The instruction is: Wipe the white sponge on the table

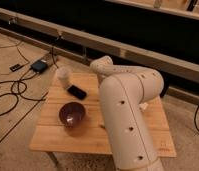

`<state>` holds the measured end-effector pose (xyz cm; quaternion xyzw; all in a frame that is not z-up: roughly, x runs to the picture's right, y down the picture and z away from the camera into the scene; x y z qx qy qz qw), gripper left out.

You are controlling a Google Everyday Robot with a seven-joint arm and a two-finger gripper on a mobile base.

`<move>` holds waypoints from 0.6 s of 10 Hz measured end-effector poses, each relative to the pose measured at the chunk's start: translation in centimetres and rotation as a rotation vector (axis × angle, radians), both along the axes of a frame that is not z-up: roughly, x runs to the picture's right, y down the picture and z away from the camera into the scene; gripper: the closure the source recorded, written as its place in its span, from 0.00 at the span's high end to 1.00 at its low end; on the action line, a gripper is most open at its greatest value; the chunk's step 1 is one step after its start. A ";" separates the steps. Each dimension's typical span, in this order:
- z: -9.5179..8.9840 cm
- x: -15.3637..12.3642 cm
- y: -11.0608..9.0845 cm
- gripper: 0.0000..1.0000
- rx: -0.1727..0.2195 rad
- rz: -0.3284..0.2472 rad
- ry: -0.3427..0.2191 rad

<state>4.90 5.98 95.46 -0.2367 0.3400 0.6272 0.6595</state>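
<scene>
The low wooden table (53, 137) fills the middle of the camera view. My large white arm (125, 112) reaches over its centre and right half and covers much of the top. The gripper is hidden behind the arm, somewhere over the middle of the table; it is shut, and I cannot tell whether it holds anything. The white sponge is hidden from view. A small white bit (143, 106) peeks out at the arm's right edge; I cannot tell what it is.
A dark round bowl (72, 114) sits on the table's left half. Behind it lie a black flat object (77, 92) and an upright white cup (63, 75) near the back left corner. Cables and a small box (39, 65) lie on the floor to the left.
</scene>
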 end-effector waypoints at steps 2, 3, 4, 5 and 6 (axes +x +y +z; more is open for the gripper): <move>0.0 -1.7 -1.0 0.15 0.014 -0.019 -0.050; -0.4 -2.5 -1.6 0.26 0.025 -0.029 -0.080; -0.9 -3.0 -2.1 0.35 0.035 -0.037 -0.099; -1.6 -3.5 -2.6 0.45 0.045 -0.045 -0.119; -2.4 -4.0 -2.9 0.55 0.056 -0.053 -0.139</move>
